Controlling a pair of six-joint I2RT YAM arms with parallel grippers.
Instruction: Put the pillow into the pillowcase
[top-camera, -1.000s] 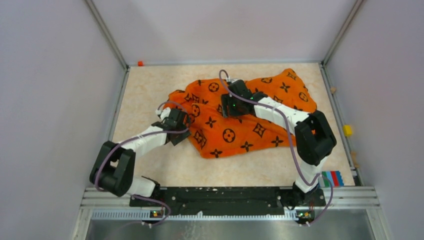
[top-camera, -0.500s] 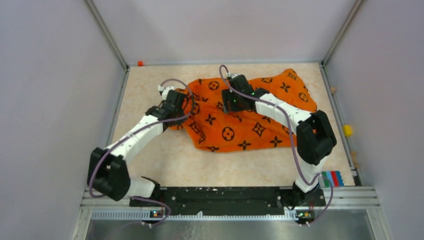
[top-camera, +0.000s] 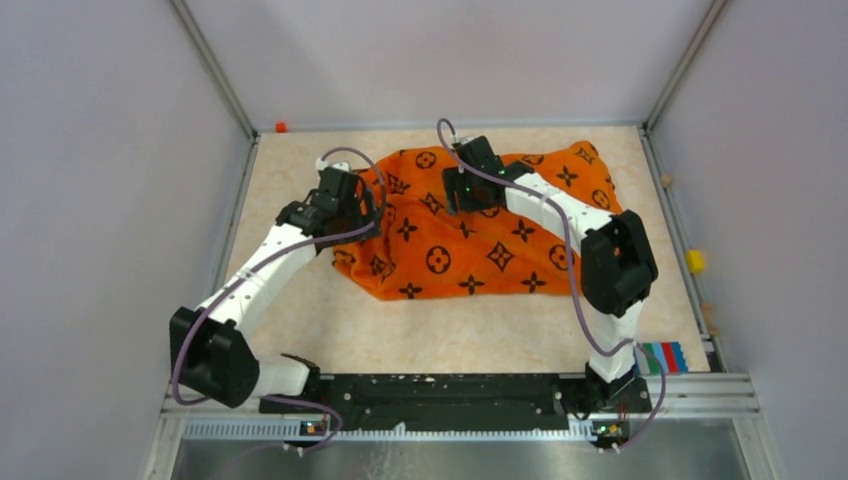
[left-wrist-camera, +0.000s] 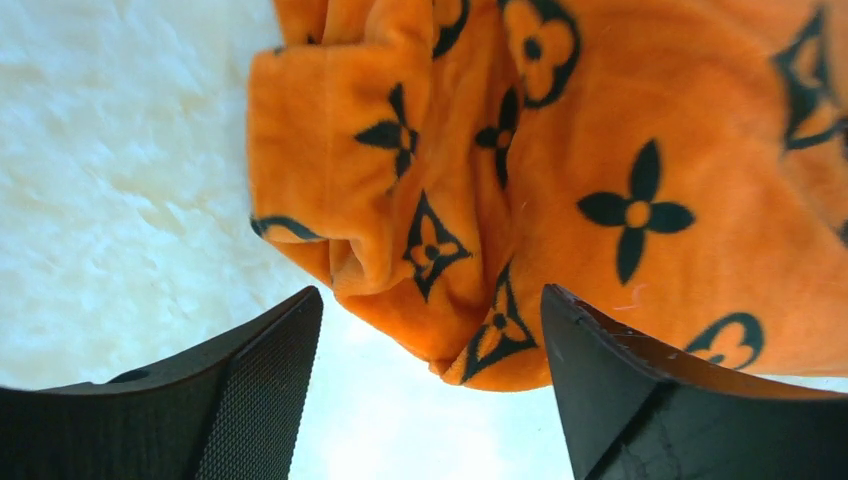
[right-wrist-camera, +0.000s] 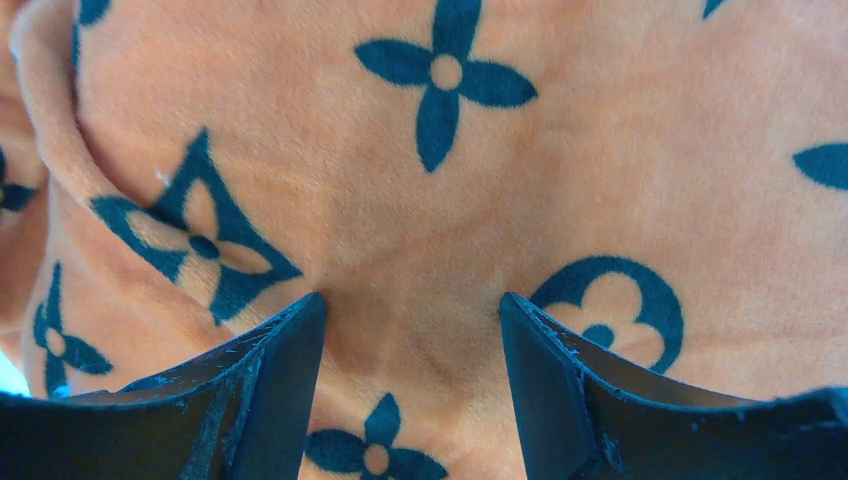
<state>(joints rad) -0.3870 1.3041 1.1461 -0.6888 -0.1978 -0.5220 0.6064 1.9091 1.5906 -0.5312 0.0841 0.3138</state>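
The orange pillowcase (top-camera: 470, 245) with black motifs lies bulging in the middle of the table. The pillow is hidden; no white fabric shows in any view. My left gripper (top-camera: 355, 203) is at the pillowcase's left end. In the left wrist view it (left-wrist-camera: 430, 335) is open and empty, with a folded corner of the pillowcase (left-wrist-camera: 470, 200) just beyond its fingertips. My right gripper (top-camera: 468, 195) is over the pillowcase's back middle. In the right wrist view it (right-wrist-camera: 410, 315) is open, with its fingertips against the fabric (right-wrist-camera: 450, 180).
Grey walls and metal rails (top-camera: 230, 200) enclose the table. A small orange piece (top-camera: 281, 127) sits at the back left corner, a yellow one (top-camera: 694, 261) on the right rail, and a striped coloured block (top-camera: 664, 356) at the near right.
My left gripper has moved toward the back, along the pillowcase's left end. The pillowcase has shifted slightly back. My right gripper has moved slightly back.
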